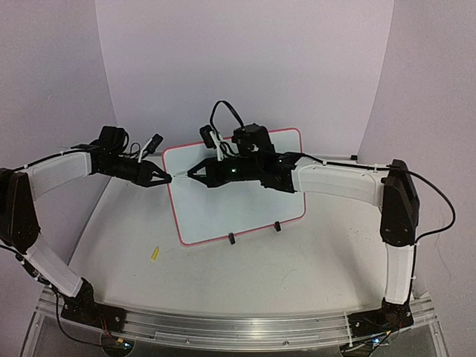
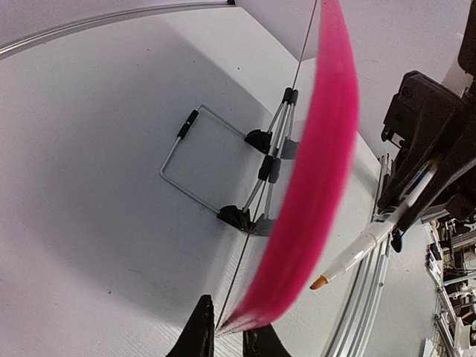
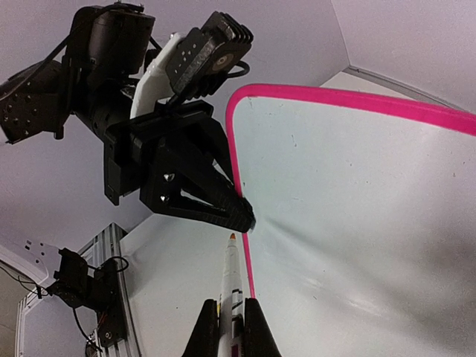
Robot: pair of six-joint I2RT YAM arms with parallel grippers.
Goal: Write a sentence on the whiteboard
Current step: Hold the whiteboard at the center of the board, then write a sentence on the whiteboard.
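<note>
The whiteboard, white with a red-pink rim, stands tilted on two black feet in the middle of the table. No writing shows on its face; the sentence is not visible. My left gripper is shut on the board's left edge; its jaws straddle the pink rim in the left wrist view. My right gripper is shut on a white marker with an orange tip. That tip sits just off the left rim, close below the left gripper's fingertips. The marker also shows in the left wrist view.
A small yellow-green cap lies on the table, front left of the board. A wire stand props the board from behind. The feet stick out in front. An aluminium rail runs along the near edge.
</note>
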